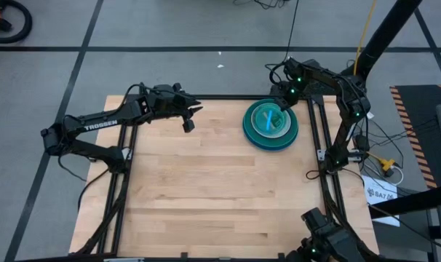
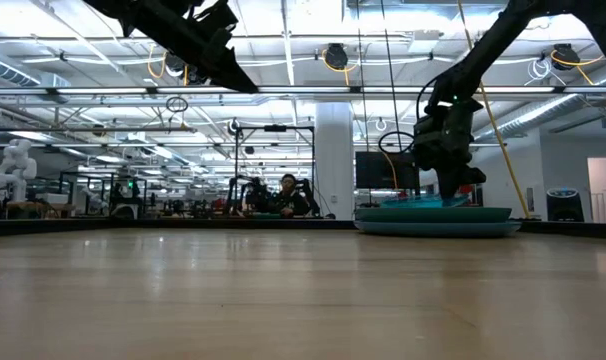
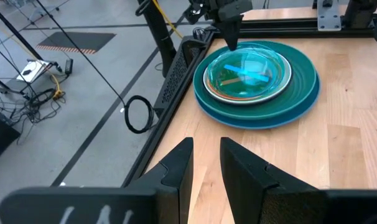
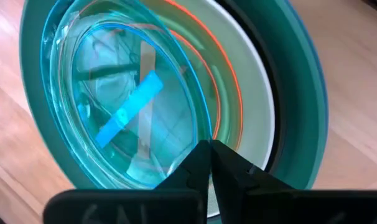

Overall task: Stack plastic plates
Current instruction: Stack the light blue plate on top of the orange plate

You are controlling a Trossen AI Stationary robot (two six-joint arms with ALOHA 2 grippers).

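Where stacked, plates [image 1: 270, 125] lying flat.

We see even, bright light throughout, coming from the long ceiling strips [image 2: 283, 60] that show in the low view above the counter [image 2: 283, 300]. In that view the near counter is soft and out of focus, with a pale sheen running across the wood; the room behind reads sharper. From above, shadows on the counter [image 1: 220, 189] are faint and diffuse, with only a thin dark rim beside the plates [image 1: 270, 125]. In the right wrist view, the plates [image 4: 145, 93] carry white reflections and bright rim glints, and the end effector [image 4: 210, 163] close to the lens is blurred. The left wrist view bends straight lines near its edges, and its own end effector [image 3: 204, 168] is slightly soft.
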